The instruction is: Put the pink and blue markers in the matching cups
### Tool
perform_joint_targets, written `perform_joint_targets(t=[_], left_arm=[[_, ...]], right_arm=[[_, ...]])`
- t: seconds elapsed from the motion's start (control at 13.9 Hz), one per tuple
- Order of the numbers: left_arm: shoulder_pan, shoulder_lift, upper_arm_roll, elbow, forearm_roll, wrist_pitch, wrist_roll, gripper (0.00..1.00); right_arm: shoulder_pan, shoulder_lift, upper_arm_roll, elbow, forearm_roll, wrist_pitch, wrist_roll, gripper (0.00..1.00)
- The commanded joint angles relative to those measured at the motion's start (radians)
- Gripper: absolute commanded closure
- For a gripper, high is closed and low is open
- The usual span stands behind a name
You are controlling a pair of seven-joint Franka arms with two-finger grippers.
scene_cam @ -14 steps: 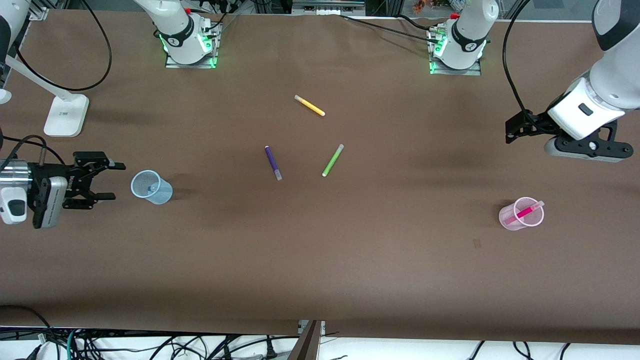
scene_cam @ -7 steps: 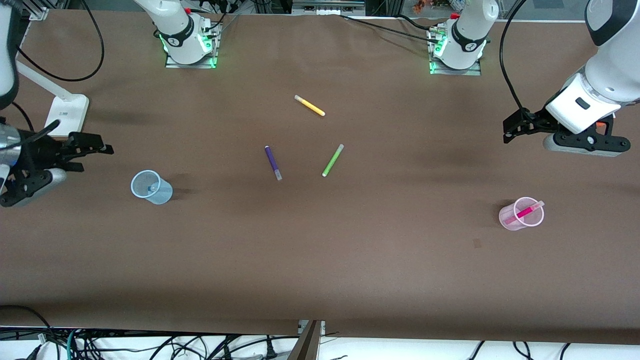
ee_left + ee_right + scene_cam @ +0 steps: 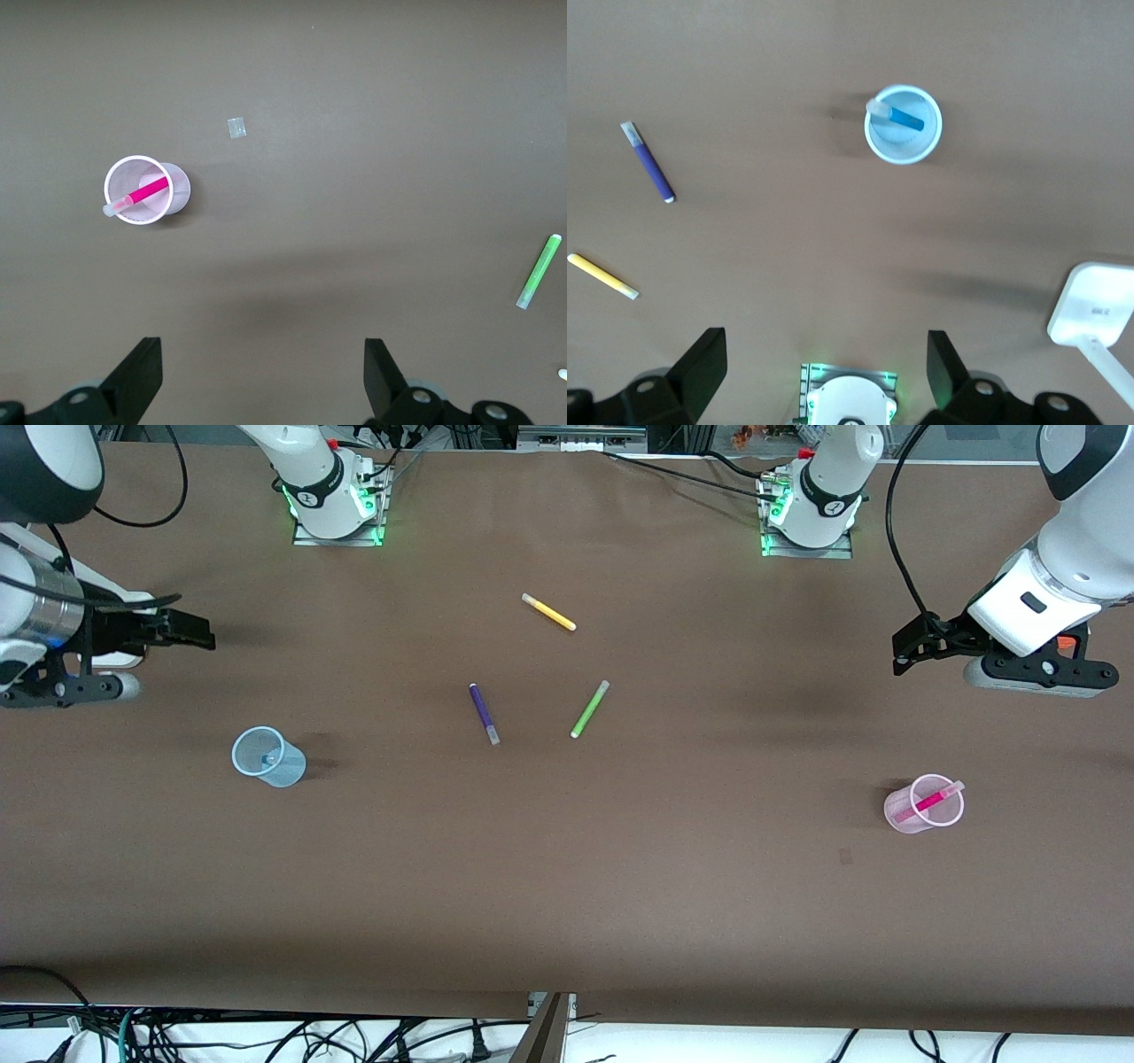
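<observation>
The pale blue cup (image 3: 268,757) stands toward the right arm's end of the table with the blue marker (image 3: 267,760) inside it. In the right wrist view the blue marker (image 3: 902,116) leans in the blue cup (image 3: 914,146). The pale pink cup (image 3: 924,804) stands toward the left arm's end and holds the pink marker (image 3: 930,800), which also shows in the left wrist view (image 3: 144,193) inside the cup (image 3: 176,190). My right gripper (image 3: 204,635) is open and empty, up in the air away from the blue cup. My left gripper (image 3: 902,654) is open and empty, up over bare table.
A purple pen (image 3: 484,713), a lime-green pen (image 3: 589,708) and a yellow pen (image 3: 548,612) lie mid-table. A white lamp base (image 3: 115,631) stands by my right gripper. The arms' bases (image 3: 335,509) stand along the table's edge farthest from the front camera.
My right gripper has lifted away from beside the blue cup and swung toward the lamp base. My left gripper has drifted slightly. Cups and markers have not moved.
</observation>
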Motion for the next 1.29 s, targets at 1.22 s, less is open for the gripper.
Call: perform_joint_targets(t=[1.22], left_arm=[[0.011, -0.021, -0.003, -0.019, -0.063, 0.011, 0.01, 0.0]], right_arm=[[0.083, -0.07, -0.121, 0.035, -0.059, -0.055, 0.014, 0.0]])
